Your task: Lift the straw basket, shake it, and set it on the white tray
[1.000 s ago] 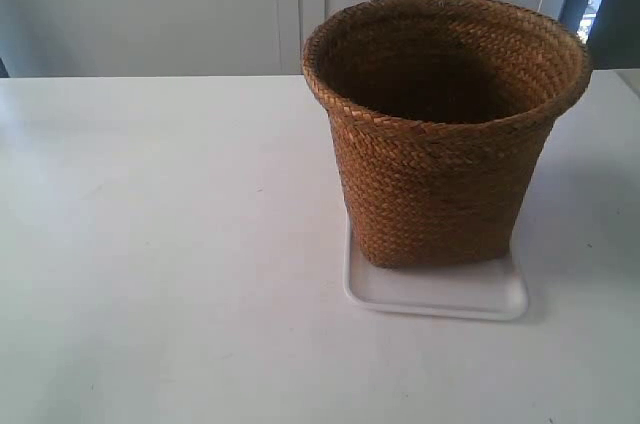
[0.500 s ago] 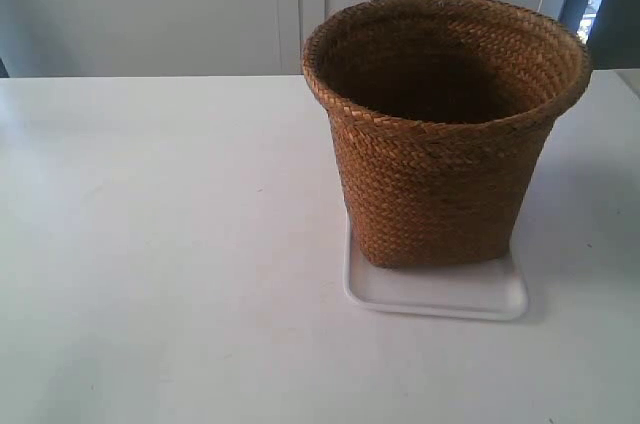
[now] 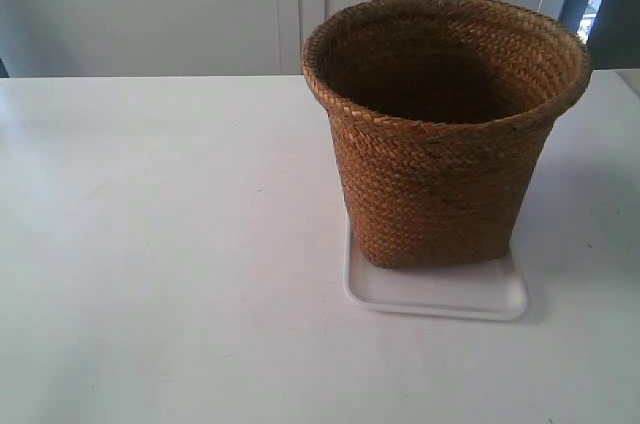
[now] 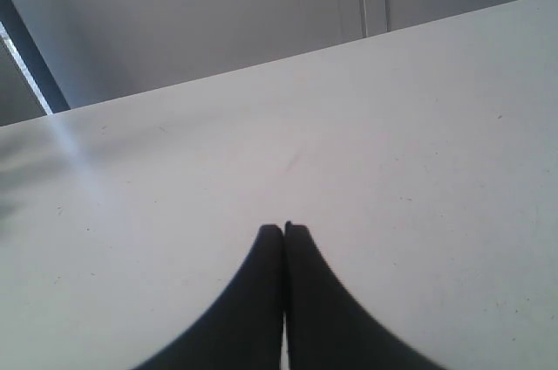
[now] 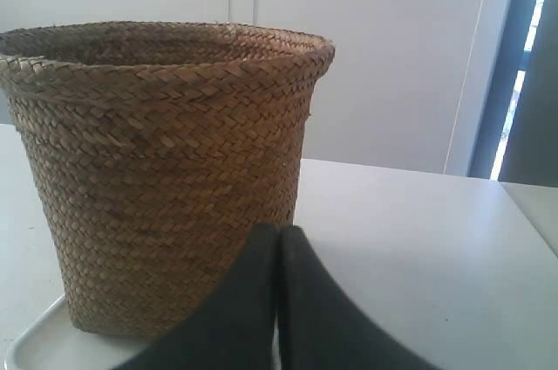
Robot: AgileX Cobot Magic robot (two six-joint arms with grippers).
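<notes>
Both pairs of jaws are pressed shut on nothing, and with the large brown woven straw basket (image 3: 440,174) standing upright on the flat glossy white tray (image 3: 440,304), the placing looks done and is best left without a nudge

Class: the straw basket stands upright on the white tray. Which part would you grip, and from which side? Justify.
Grip the braided rim of the straw basket from above, one jaw inside, one outside. It stands upright, mouth open, without handles, and probably too wide to span.

The brown woven basket (image 3: 440,174) stands upright on the white tray (image 3: 440,296), its base toward twelve o'clock, bare tray showing at six o'clock.
</notes>
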